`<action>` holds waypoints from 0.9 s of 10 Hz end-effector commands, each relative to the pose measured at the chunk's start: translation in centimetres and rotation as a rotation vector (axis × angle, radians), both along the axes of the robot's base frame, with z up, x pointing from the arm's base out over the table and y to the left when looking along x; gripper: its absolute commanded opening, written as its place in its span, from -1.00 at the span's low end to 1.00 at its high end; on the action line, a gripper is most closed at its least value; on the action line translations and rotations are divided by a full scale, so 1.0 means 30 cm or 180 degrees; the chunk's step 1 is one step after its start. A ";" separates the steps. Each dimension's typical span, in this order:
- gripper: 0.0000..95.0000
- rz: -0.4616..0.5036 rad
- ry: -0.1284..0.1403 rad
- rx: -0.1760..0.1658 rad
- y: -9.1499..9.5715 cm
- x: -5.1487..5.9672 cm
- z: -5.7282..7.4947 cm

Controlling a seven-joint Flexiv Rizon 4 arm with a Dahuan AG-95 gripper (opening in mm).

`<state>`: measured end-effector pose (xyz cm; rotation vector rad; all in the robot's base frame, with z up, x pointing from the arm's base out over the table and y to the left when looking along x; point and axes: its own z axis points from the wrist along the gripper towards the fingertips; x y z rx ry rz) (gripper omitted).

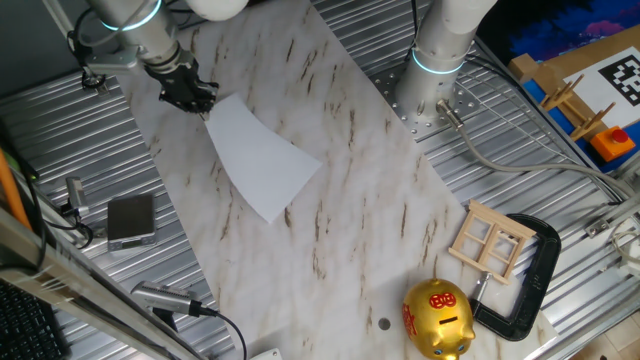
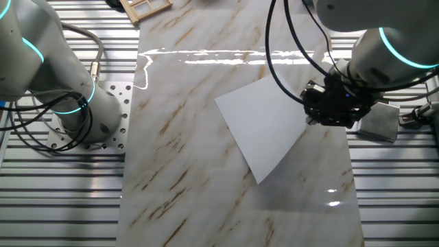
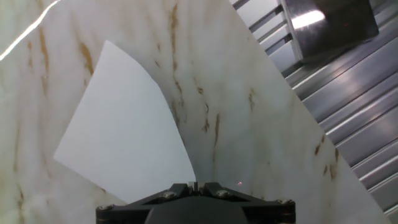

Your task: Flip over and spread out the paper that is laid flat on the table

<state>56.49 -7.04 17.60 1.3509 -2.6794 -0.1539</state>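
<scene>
Paper (image 1: 258,155) is lying on the marble surface (image 1: 340,220), one corner lifting into the fingers (image 1: 203,108), which are pinching together on it — the hand view is showing the sheet narrowing into the closed tips. Nothing is written on the sheet. Only one fixed view is showing the gold piggy bank (image 1: 438,319) with red characters — unreadable — and a black-and-white tag (image 1: 625,72).
</scene>
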 end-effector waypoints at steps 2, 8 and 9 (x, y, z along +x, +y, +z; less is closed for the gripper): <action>-1.00 -0.0151 -0.0004 -0.0089 0.094 -0.045 0.063; -1.00 -0.0408 0.0019 -0.0150 0.217 -0.153 0.202; -1.00 -0.0414 0.0015 -0.0143 0.218 -0.163 0.212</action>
